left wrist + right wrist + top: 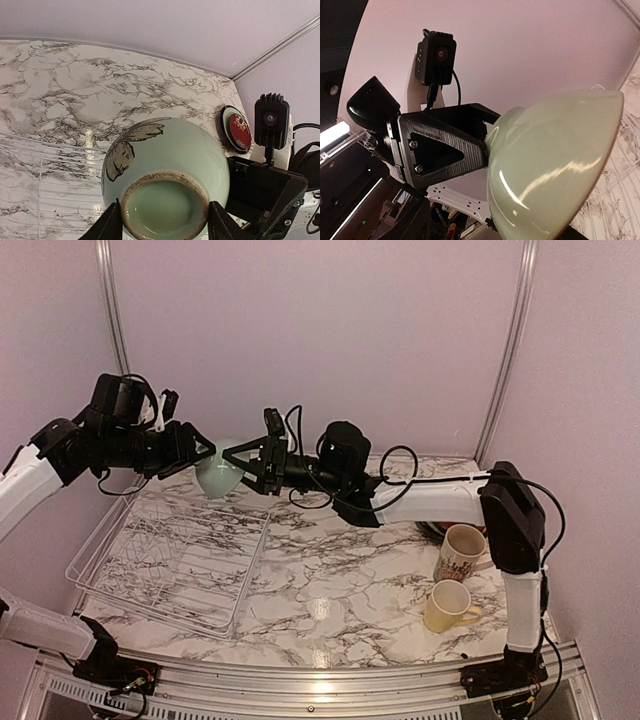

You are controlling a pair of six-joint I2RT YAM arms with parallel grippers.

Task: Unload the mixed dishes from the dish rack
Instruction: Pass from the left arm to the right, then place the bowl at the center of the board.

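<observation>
Left gripper point(165, 221) is holding the small green bowl point(167, 170) up in the air, its two fingers point(111, 224) pinching the unglazed foot ring from either side. The bowl is tipping on its side with its base turned toward the left wrist camera, and a dark leaf pattern is showing on its outer wall. In the top view the bowl is hanging above the far right corner of the white wire dish rack point(150, 562), clear of the wires. Right gripper point(236, 471) is reaching in from the right, level with the bowl, and its fingers are standing spread at the bowl's rim side. Whether they are touching the glaze cannot be told from any view. The right wrist view is showing the bowl's wall close up, with the left gripper's black fingers sitting at the foot. The rack is sitting on the marble-patterned tabletop point(340, 590), on its left half. On the right half, the cream floral mug point(460, 552) and the pale yellow mug point(447, 606) are standing upright near each other, the yellow one nearer the arm bases. The dark red patterned plate point(236, 129) is lying flat on the tabletop just behind the cream floral mug.
</observation>
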